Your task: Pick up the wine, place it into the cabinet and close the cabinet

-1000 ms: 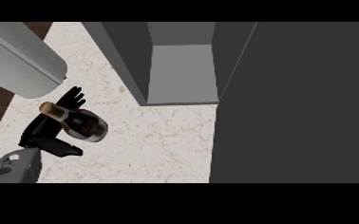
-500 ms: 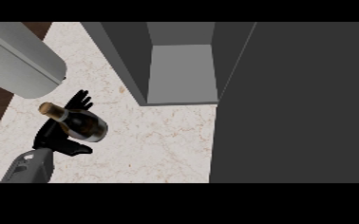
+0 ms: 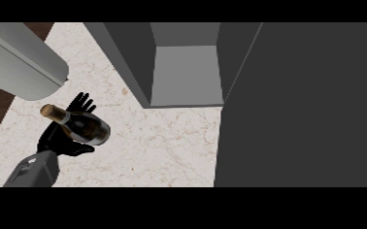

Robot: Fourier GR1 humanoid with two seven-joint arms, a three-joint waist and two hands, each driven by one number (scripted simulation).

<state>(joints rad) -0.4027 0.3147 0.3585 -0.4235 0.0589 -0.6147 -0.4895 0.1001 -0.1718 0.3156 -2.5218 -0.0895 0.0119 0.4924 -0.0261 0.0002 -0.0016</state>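
"Wine (image 3: 84, 127), then: which way does it point?"

"Its gold-capped neck aims at the upper left of the frame and its dark, rounded body lies toward the lower right, so the long axis runs on that slant. It sits at the left of the frame, over the pale marbled surface (image 3: 158, 148) and well apart from the cabinet (image 3: 186, 75)."

"And the robot hand?"

"The left robot hand (image 3: 58, 138), coming in from the lower left corner, is open around the bottle. Its fingers (image 3: 82, 102) fan out behind the upper side of the body, and the thumb (image 3: 77, 149) hooks under the lower side, so the bottle is between them, not yet gripped."

"Any label or writing?"

"A pale band rings the shoulder just below the gold cap. Whatever is printed on it is too small to read."

"What else is around?"

"The cabinet stands open at upper centre, its dark door (image 3: 294, 106) filling the right side. A grey rounded object (image 3: 25, 68) is at the upper left."
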